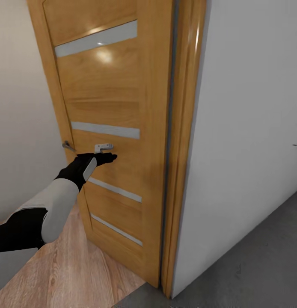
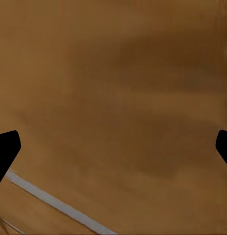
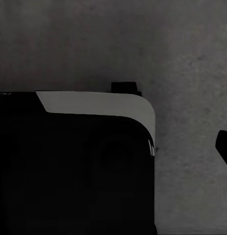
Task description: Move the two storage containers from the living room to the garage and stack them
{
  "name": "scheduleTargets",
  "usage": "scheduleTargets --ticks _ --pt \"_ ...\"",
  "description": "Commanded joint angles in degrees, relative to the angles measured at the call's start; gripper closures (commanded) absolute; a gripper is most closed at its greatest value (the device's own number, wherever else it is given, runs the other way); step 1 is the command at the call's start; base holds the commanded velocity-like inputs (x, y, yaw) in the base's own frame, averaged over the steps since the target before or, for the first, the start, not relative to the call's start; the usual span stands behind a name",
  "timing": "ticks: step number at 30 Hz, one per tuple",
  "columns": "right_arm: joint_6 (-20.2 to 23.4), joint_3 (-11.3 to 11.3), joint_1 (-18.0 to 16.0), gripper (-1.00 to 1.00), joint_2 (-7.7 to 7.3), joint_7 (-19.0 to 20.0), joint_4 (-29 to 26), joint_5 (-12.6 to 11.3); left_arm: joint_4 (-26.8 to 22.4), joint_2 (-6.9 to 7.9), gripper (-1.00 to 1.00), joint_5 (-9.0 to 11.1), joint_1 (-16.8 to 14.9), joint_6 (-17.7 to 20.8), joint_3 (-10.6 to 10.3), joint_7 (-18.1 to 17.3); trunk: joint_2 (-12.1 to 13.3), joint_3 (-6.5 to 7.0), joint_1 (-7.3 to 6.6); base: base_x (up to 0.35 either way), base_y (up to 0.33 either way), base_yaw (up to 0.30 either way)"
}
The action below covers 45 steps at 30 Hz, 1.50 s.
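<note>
At the doorway between two rooms, a pale grey wall (image 1: 247, 141) took up the right side of the head view, with the dark grey speckled floor (image 1: 251, 265) running along its foot. Beside it stood a wooden door (image 1: 118, 98), honey-coloured, swung open and crossed by narrow frosted strips, its frame (image 1: 182, 149) meeting the grey wall's edge. Light wood plank flooring (image 1: 75, 273) lay under the door, and a beige wall (image 1: 20, 107) rose behind it at the left.

The left arm (image 1: 50, 209), white-sleeved with black joints, reached forward to the door face, and the left gripper (image 1: 106, 158) sat just under its own small silver wrist camera; whether it touched the door could not be told. A silver lever (image 1: 68, 146) showed at the door's far edge. From the left wrist camera the dark fingertips (image 2: 6, 147) stood wide apart at the picture's edges, with only door wood (image 2: 118, 98) between them.

The right wrist camera looked over the robot's own dark body (image 3: 69, 171) and the grey floor (image 3: 191, 58); one fingertip (image 3: 223, 144) showed, and the jaws' spread could not be told.
</note>
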Motion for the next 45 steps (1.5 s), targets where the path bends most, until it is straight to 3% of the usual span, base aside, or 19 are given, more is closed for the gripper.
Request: scheduleTargets --ticks 1,13,34,45 --pt "0.0 -0.2 0.0 -1.0 0.0 0.3 0.0 0.1 -0.1 -0.02 -1.0 0.4 0.0 0.2 0.2 -0.1 0.0 -0.06 -0.01 -0.082 0.07 -0.076" --pt "0.0 -0.2 0.0 -1.0 0.0 0.3 0.0 0.1 0.0 -0.04 -1.0 0.4 0.0 -0.9 -1.2 -0.1 0.0 -0.06 -0.01 -0.047 0.138 -0.032" --pt "0.0 -0.2 0.0 -1.0 0.0 0.3 -0.1 0.0 0.5 -0.12 -1.0 0.3 0.0 -1.6 -3.2 0.0 0.0 -0.06 -0.01 0.223 0.144 -0.064" --pt "0.0 -0.3 0.0 -1.0 0.0 0.3 -0.1 0.0 0.1 -0.12 -1.0 0.4 0.0 -3.1 -5.8 0.0 0.0 -0.06 -0.01 -0.204 0.006 -0.144"
